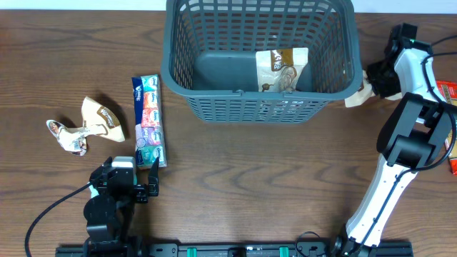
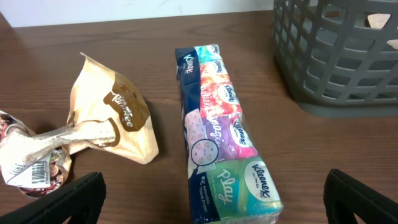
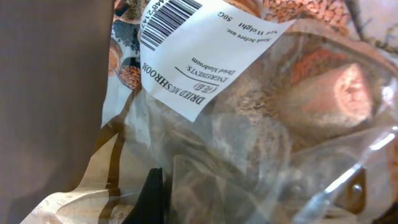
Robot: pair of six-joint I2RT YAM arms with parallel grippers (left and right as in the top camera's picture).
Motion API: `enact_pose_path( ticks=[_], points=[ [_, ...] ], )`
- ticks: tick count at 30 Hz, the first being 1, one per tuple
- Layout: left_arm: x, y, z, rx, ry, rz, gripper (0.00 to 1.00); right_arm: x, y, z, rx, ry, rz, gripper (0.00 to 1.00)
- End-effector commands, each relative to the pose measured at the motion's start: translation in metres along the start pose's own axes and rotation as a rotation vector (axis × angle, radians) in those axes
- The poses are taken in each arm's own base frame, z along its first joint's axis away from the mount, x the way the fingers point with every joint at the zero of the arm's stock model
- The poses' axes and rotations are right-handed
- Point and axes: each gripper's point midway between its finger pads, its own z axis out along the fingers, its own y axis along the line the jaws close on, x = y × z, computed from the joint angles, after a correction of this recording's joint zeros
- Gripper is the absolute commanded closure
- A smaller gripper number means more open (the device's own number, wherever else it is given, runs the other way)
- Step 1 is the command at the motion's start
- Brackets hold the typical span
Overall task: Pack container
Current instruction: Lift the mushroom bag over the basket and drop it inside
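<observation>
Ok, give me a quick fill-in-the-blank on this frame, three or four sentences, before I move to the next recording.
1. The container has ___ snack packet inside it.
2. In the overhead view the Kleenex pack lies to the ___ of the container.
3. The sticker on the labelled packet at the right gripper reads dried ___.
4. On the left gripper the jaws stand ___.
Missing words: one; left; mushroom; open.

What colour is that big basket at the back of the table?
The basket is dark grey all over, with slotted lattice walls; the overhead view shows it best.
</observation>
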Motion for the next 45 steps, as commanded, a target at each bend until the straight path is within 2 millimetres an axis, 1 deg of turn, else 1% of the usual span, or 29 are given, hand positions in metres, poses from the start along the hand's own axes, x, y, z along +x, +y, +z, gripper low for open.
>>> enact_pose_path(
  ticks=[1,2,3,6,7,10,11,12,14,15,16,18,19,20,22,23,24,26,27,28,29,30,32,33,36,38,40,43,45],
  points=[
    [0.009,-0.001,0.002,0.003,0.023,-0.017,0.01,-0.034,0.039,-0.093,-0.196,-0.132,-0.12,0.99],
    [0.009,-0.001,0.002,0.004,0.023,-0.017,0.01,-0.045,0.047,-0.129,-0.259,-0.184,-0.133,0.99],
    [0.009,-0.001,0.002,0.004,0.023,-0.017,0.01,-0.052,0.051,-0.158,-0.309,-0.226,-0.142,0.99],
    [0.009,-0.001,0.002,0.003,0.023,-0.017,0.01,-0.071,0.058,-0.261,-0.484,-0.373,-0.167,0.99],
    [0.009,-0.001,0.002,0.004,0.023,-0.017,0.02,-0.073,0.058,-0.301,-0.56,-0.424,-0.192,0.99],
    [0.009,-0.001,0.002,0.003,0.023,-0.017,0.01,-0.068,0.053,-0.403,-0.777,-0.545,-0.252,0.98],
    [0.009,-0.001,0.002,0.004,0.023,-0.017,0.01,-0.061,0.051,-0.438,-0.87,-0.579,-0.286,0.98],
    [0.009,-0.001,0.002,0.003,0.023,-0.017,0.01,-0.052,0.049,-0.466,-0.946,-0.599,-0.32,0.98],
    [0.009,-0.001,0.002,0.004,0.023,-0.017,0.01,-0.026,0.045,-0.518,-1.104,-0.633,-0.42,0.99],
    [0.009,-0.001,0.002,0.003,0.023,-0.017,0.01,-0.013,0.044,-0.535,-1.159,-0.643,-0.476,0.99],
    [0.009,-0.001,0.002,0.003,0.023,-0.017,0.01,0.006,0.044,-0.552,-1.218,-0.649,-0.55,0.99],
    [0.009,-0.001,0.002,0.003,0.023,-0.017,0.01,0.036,0.047,-0.566,-1.281,-0.631,-0.654,0.99],
    [0.009,-0.001,0.002,0.003,0.023,-0.017,0.01,0.059,0.053,-0.568,-1.314,-0.605,-0.735,0.99],
    [0.009,-0.001,0.002,0.004,0.023,-0.017,0.01,0.076,0.057,-0.567,-1.33,-0.58,-0.794,0.99],
    [0.009,-0.001,0.002,0.004,0.023,-0.017,0.01,0.113,0.07,-0.552,-1.319,-0.517,-0.913,0.99],
    [0.009,-0.001,0.002,0.004,0.023,-0.017,0.01,0.127,0.075,-0.544,-1.302,-0.5,-0.966,0.99],
    [0.009,-0.001,0.002,0.004,0.023,-0.017,0.01,0.143,0.081,-0.529,-1.266,-0.479,-1.03,0.99],
    [0.009,-0.001,0.002,0.004,0.023,-0.017,0.01,0.164,0.091,-0.506,-1.211,-0.441,-1.106,0.99],
    [0.009,-0.001,0.002,0.004,0.023,-0.017,0.01,0.177,0.098,-0.49,-1.181,-0.412,-1.16,0.99],
    [0.009,-0.001,0.002,0.004,0.023,-0.017,0.01,0.187,0.103,-0.479,-1.164,-0.389,-1.199,0.99],
    [0.009,-0.001,0.002,0.004,0.023,-0.017,0.01,0.198,0.11,-0.463,-1.14,-0.352,-1.237,0.99],
    [0.009,-0.001,0.002,0.004,0.023,-0.017,0.01,0.205,0.114,-0.452,-1.123,-0.325,-1.256,0.99],
    [0.009,-0.001,0.002,0.004,0.023,-0.017,0.01,0.223,0.123,-0.419,-1.07,-0.247,-1.304,0.99],
    [0.009,-0.001,0.002,0.004,0.023,-0.017,0.01,0.231,0.127,-0.403,-1.042,-0.208,-1.32,0.99],
    [0.009,-0.001,0.002,0.003,0.023,-0.017,0.01,0.249,0.13,-0.365,-0.965,-0.108,-1.348,0.99],
    [0.009,-0.001,0.002,0.004,0.023,-0.017,0.01,0.256,0.129,-0.345,-0.913,-0.061,-1.367,0.99],
    [0.009,-0.001,0.002,0.004,0.023,-0.017,0.01,0.258,0.127,-0.323,-0.838,-0.042,-1.383,0.99],
    [0.009,-0.001,0.002,0.003,0.023,-0.017,0.01,0.253,0.122,-0.287,-0.692,-0.046,-1.412,0.99],
    [0.009,-0.001,0.002,0.003,0.023,-0.017,0.01,0.254,0.118,-0.267,-0.634,-0.021,-1.447,0.99]
  ],
)
